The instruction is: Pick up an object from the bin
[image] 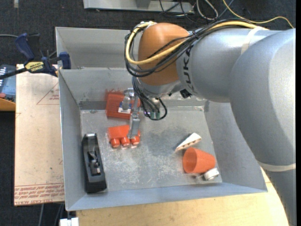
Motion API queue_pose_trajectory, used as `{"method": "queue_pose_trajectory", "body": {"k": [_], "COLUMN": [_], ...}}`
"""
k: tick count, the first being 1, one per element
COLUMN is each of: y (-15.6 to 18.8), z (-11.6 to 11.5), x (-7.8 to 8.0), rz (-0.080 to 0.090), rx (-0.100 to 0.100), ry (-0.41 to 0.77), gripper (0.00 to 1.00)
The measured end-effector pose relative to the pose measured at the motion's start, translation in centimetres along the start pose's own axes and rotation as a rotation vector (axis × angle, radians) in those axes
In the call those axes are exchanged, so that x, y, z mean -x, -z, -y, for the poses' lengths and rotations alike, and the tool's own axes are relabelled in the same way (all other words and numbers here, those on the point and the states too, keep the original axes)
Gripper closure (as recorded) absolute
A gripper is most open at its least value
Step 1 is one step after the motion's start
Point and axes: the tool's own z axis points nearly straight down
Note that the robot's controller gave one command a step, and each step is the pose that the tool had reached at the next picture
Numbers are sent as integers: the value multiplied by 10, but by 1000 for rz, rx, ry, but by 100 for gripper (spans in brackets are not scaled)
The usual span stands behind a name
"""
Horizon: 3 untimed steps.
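Your gripper (135, 135) stood at the right end of the small red plastic piece with three rounded lobes (121, 138), which lay left of the centre of the grey metal bin (70, 126). You could not tell if the jaws were released or clenched. So near the end, I think a grip could slip off, or only push the piece aside. Its long axis ran about parallel to the back wall, with the lobes pointing to the front edge.

Orange block (114, 105) partly behind arm (244, 65); white piece (211, 174) half under orange cone (197, 160); arm cut off right.
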Motion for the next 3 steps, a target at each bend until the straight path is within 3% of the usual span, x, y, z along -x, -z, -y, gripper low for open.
{"method": "queue_pose_trajectory", "body": {"k": [1,2,3], "y": [0,-23,-33], "z": [0,-11,-14], "x": [0,3,25], "rz": [0,0,3], "rx": [0,2,4], "ry": [0,-25,-52], "gripper": [0,0,0]}}
